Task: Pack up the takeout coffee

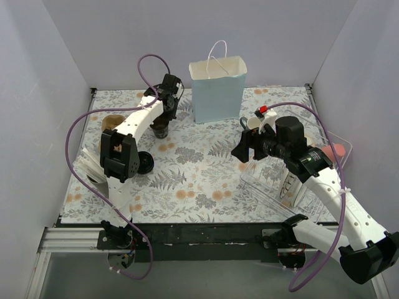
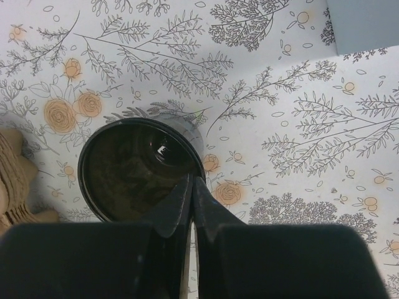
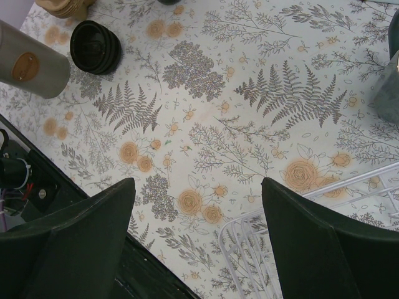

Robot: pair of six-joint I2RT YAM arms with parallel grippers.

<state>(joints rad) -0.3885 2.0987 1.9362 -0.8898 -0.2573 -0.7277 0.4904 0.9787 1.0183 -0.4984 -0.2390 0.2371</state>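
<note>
Clearly, left gripper is shut at rim of takeout coffee; right gripper gapes empty; grey cup label unreadable.

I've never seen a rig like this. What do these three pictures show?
Two robot arms are bolted to a flower-patterned table, each ending in a two-finger claw. One picture looks down from above and behind; the other two come from cameras on the left and right wrists. At the back stands a light-blue paper bag with white handles. The left claw is shut at the rim of a small, lidless dark brown paper cup; whether it pinches the rim I cannot tell. The right claw is open, holding nothing. A stack of round black plastic lids lies near the left arm.
</note>
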